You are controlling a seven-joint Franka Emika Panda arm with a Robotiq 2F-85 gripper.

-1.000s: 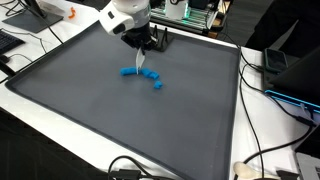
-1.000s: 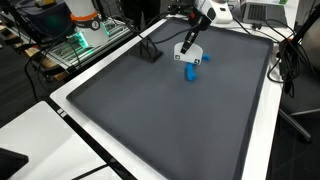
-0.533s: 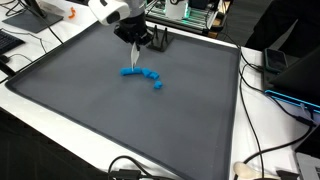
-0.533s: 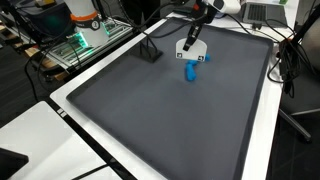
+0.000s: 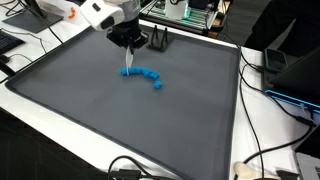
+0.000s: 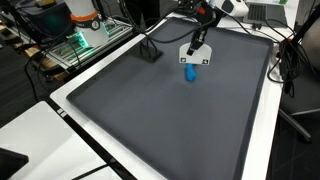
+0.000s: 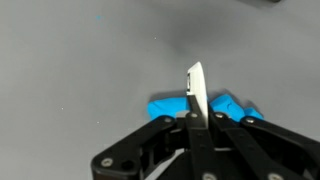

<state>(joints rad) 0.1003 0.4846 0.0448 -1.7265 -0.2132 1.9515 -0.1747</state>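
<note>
My gripper is shut on a broad, flat white plate that hangs straight down from the fingertips. The plate's lower end is just above the left end of a row of small blue pieces lying on the dark grey mat. A separate blue piece lies a little to the right of the row. In an exterior view the gripper holds the plate over the blue pieces. The wrist view shows the blue pieces behind the plate.
A small black stand sits at the mat's far edge, and it also shows in an exterior view. The white table border carries cables. Electronics stand beyond the mat.
The gripper has moved sideways along the row of blue pieces toward its left end, still holding the white plate. The blue pieces have not visibly moved.
</note>
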